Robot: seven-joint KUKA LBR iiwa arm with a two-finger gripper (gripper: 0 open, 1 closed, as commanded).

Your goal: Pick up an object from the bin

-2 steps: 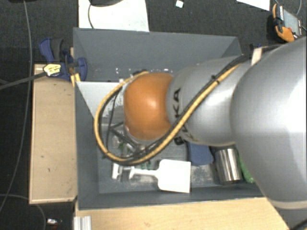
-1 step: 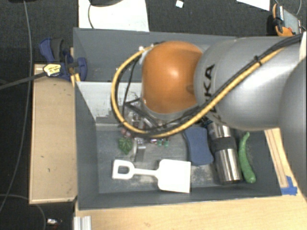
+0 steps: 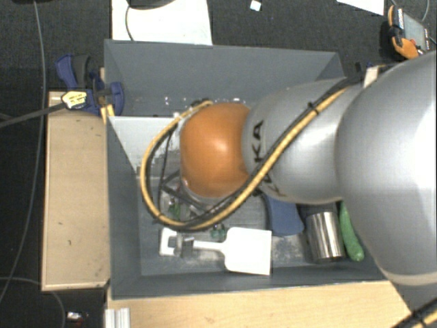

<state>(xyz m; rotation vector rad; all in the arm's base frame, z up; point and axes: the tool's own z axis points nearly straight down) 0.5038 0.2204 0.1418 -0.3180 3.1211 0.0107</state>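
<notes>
My gripper (image 3: 179,208) shows as dark hardware under the arm's orange cover, low over the bin's front left part. Just in front of it lies a white flat spatula (image 3: 247,251), its blade pointing right and its handle end reaching left below the gripper. A blue thing (image 3: 283,214) lies to the right of the gripper, partly hidden by the arm.
A shiny metal cup (image 3: 323,235) stands at the front right of the bin, with a green oblong thing (image 3: 352,236) beside it against the right wall. The arm covers the bin's middle and right side. A white sheet leans along the back wall's left end.
</notes>
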